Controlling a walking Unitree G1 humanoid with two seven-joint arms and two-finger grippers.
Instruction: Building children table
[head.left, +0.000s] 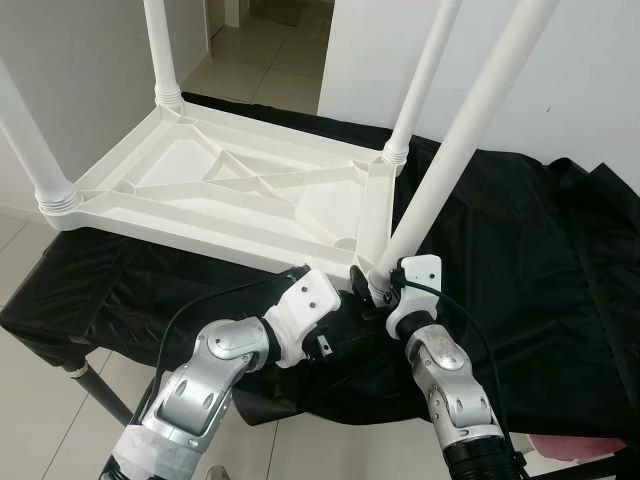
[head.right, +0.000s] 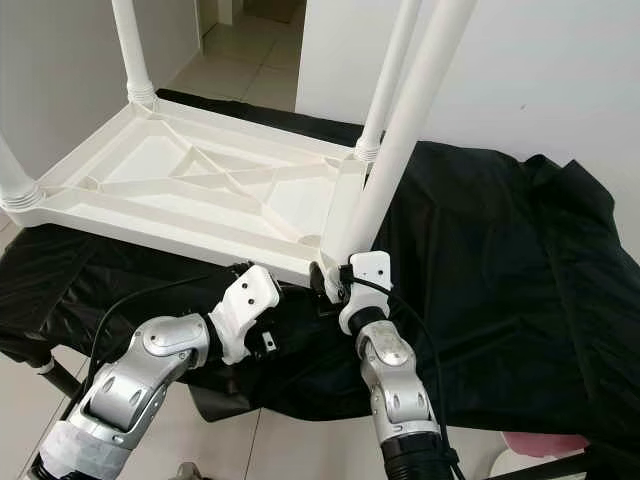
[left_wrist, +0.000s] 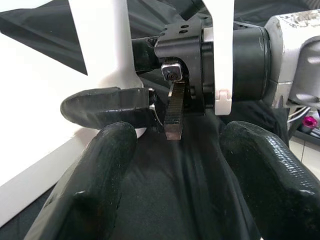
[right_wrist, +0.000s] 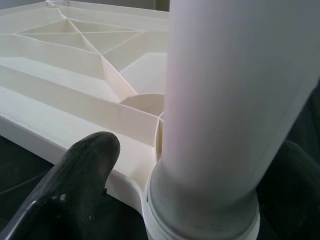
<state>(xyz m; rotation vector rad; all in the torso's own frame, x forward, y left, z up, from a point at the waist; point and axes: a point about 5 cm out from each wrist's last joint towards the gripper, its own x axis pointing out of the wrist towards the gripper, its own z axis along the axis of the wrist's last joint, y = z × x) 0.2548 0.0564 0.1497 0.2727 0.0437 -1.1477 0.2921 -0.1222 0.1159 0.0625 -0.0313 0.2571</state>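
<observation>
A white plastic table top (head.left: 250, 185) lies upside down on a black cloth (head.left: 540, 300). Three white legs stand screwed into its corners: far left (head.left: 160, 50), near left (head.left: 30, 140) and far right (head.left: 425, 75). A fourth leg (head.left: 470, 130) leans at the near right corner, its base at the socket (right_wrist: 200, 210). My right gripper (head.left: 378, 287) is open around this leg's lower end, a finger (right_wrist: 80, 185) on each side. My left gripper (left_wrist: 182, 150) hovers open just to the left of it, over the cloth by the table's near edge, holding nothing.
The cloth covers a low stand with a dark metal leg (head.left: 100, 390) at the near left. A white wall (head.left: 560, 70) rises behind on the right, and a doorway with a tiled floor (head.left: 260, 60) lies beyond. A pink object (head.left: 575, 445) sits on the floor at the lower right.
</observation>
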